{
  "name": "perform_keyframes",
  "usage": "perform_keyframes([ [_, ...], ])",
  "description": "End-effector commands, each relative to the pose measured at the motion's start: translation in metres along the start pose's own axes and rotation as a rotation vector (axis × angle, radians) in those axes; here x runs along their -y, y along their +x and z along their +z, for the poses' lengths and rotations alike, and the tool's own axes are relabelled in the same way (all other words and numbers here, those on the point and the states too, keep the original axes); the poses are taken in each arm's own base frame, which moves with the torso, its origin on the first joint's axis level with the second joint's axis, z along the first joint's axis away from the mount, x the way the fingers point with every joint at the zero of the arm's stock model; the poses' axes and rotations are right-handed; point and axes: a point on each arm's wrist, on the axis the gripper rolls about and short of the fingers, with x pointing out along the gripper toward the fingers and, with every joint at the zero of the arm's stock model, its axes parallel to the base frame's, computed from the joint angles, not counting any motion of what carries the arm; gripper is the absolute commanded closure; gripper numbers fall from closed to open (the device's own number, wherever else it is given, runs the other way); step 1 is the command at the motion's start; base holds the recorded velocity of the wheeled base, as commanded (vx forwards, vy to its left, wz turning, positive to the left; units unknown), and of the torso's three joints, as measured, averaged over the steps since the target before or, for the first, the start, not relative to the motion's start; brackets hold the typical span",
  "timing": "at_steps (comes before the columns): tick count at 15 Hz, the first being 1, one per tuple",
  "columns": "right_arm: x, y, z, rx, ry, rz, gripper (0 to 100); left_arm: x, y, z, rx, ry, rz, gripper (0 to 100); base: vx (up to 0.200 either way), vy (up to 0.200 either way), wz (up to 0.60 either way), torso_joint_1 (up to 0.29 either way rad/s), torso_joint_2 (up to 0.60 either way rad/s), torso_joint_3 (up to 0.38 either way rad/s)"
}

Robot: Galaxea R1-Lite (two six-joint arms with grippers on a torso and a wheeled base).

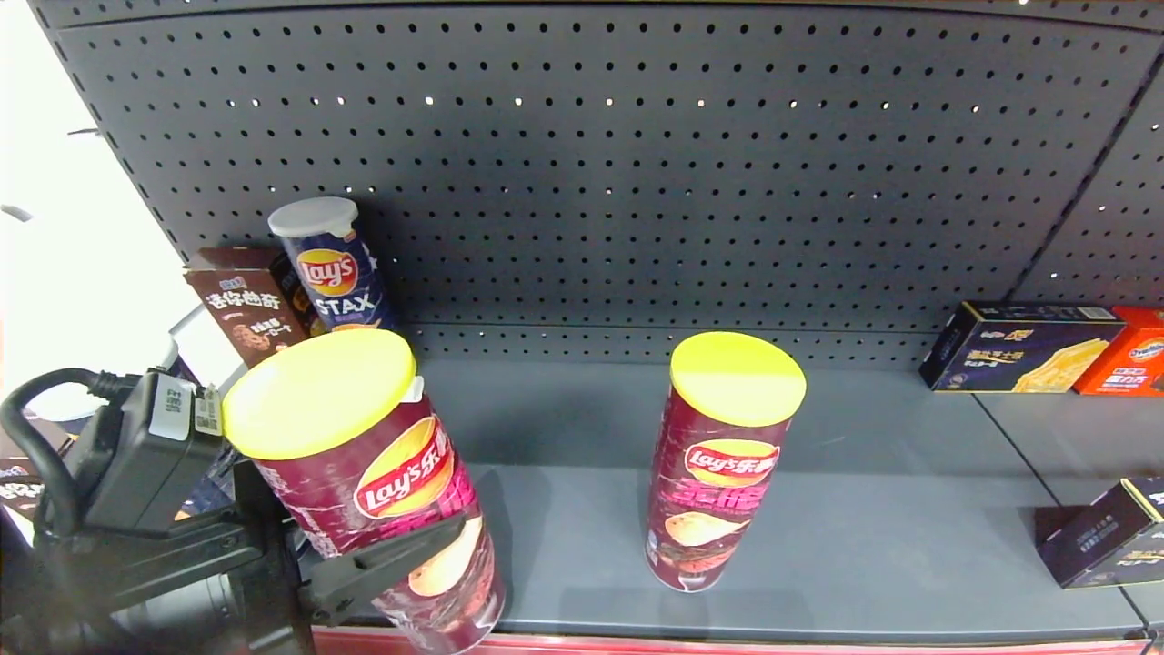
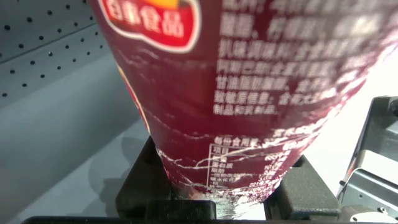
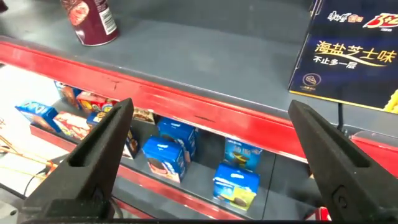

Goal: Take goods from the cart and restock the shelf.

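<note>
At the lower left of the head view, the left gripper (image 1: 409, 555) is clamped around the lower half of a maroon chip can (image 1: 355, 455) with a yellow lid, held at the front edge of the grey shelf (image 1: 909, 546). A second maroon can (image 1: 723, 464) stands upright near the middle of the shelf, well apart from the held one. Behind the held can, a blue can (image 1: 332, 268) with a white lid leans against the pegboard back wall, just beside a brown cookie box (image 1: 241, 314). Far to the right, a dark blue box (image 1: 1018, 350) and an orange box (image 1: 1128, 355) lie side by side at the back, and a dark box (image 1: 1100, 537) sits nearer the front.

From the left wrist, the can's printed side sits between the black fingers (image 2: 149, 186), which press on it from both sides.

From the right wrist, the right gripper (image 3: 217, 155) hangs with its fingers (image 3: 99, 155) spread wide and nothing between them, in front of the shelf's red front strip (image 3: 186, 102). Small blue boxes (image 3: 165, 155) stand on the level below.
</note>
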Motion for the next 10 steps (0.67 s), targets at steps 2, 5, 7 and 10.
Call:
perform_keyframes([
  [2, 0.0, 0.0, 0.0, -0.003, 0.0, 0.0, 0, -0.003, 0.004, 0.007, 0.017, 0.011, 0.003, 100, 0.0, 0.0, 0.0, 0.0, 0.0, 0.0],
  [5, 0.0, 0.0, 0.0, -0.003, 0.0, 0.0, 0, -0.005, 0.015, 0.011, 0.016, 0.013, -0.011, 100, 0.0, 0.0, 0.0, 0.0, 0.0, 0.0],
  [7, 0.0, 0.0, 0.0, -0.003, 0.0, 0.0, 0, -0.004, 0.014, 0.009, 0.011, 0.01, -0.014, 100, 0.0, 0.0, 0.0, 0.0, 0.0, 0.0],
  [10, 0.0, 0.0, 0.0, -0.003, 0.0, 0.0, 0, -0.003, 0.013, 0.008, 0.009, 0.01, -0.017, 100, 0.0, 0.0, 0.0, 0.0, 0.0, 0.0],
])
